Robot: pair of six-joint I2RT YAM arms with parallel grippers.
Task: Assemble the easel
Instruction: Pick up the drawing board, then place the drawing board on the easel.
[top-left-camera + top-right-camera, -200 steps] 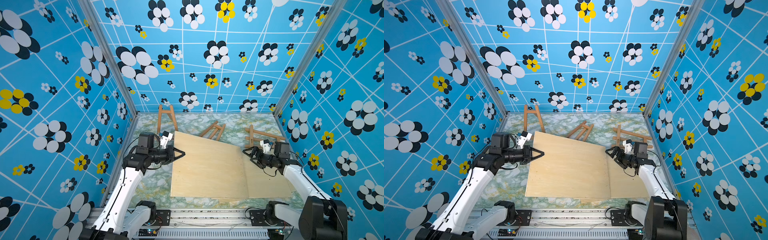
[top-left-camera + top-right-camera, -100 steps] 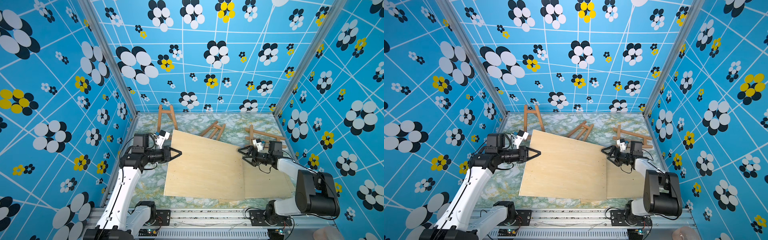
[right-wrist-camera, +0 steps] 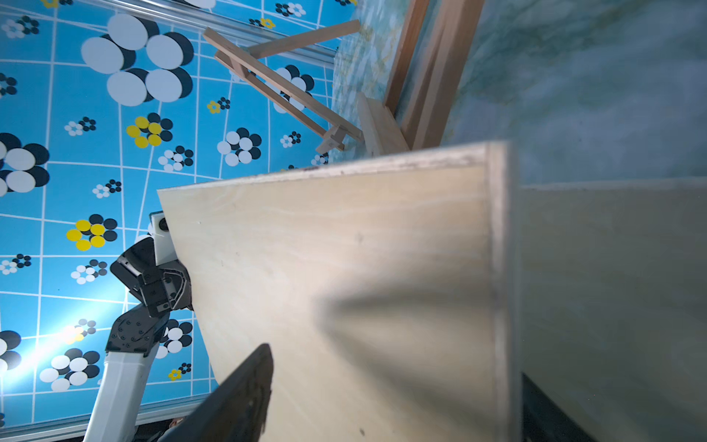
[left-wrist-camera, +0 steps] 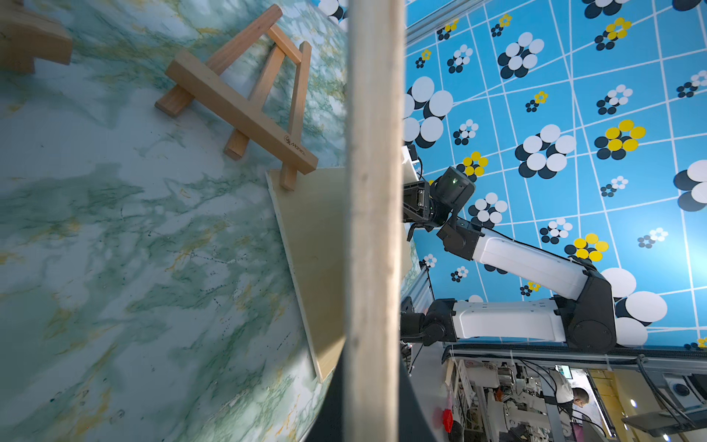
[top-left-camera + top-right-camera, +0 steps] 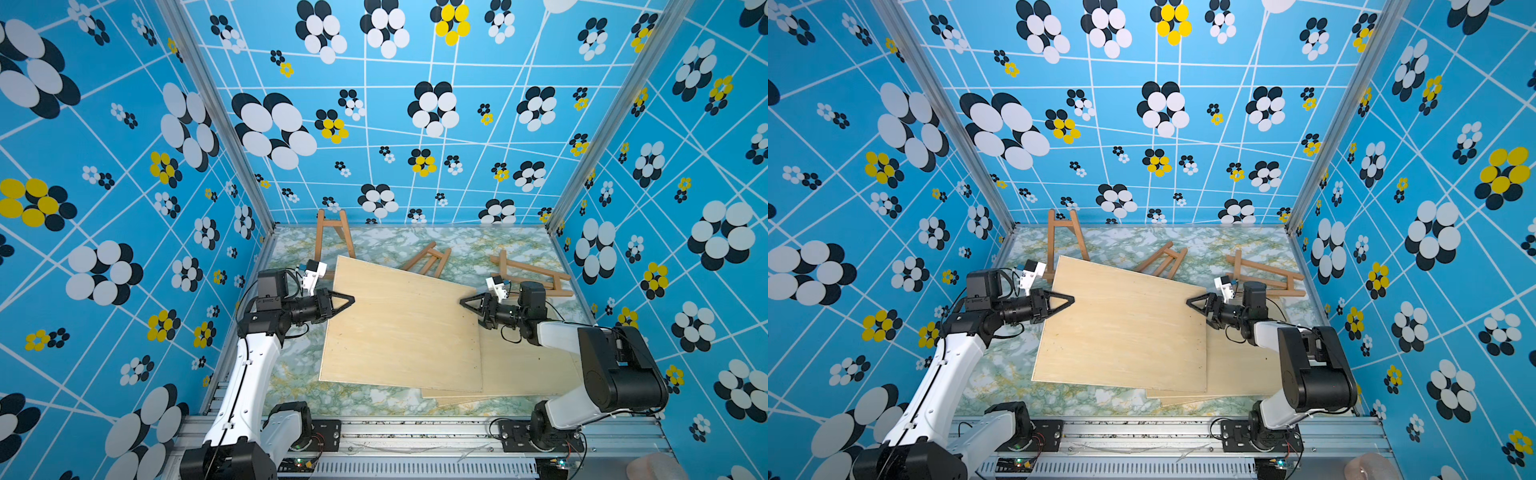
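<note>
Board (image 5: 403,328) clamped in my left fingers (image 5: 347,296), tilted off tabletop (image 5: 299,365); right fingers (image 5: 467,301) gaped astride far edge, presumably to steady it.

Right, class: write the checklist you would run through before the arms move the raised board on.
1. Left pincer shut on the top board: ok.
2. Right pincer gripping the opposite edge: not yet.
3. Board's left side clear of the table: ok.
4. Back-left easel upright: ok.
5. Middle easel and right easel upright: not ok, both lie down.
</note>
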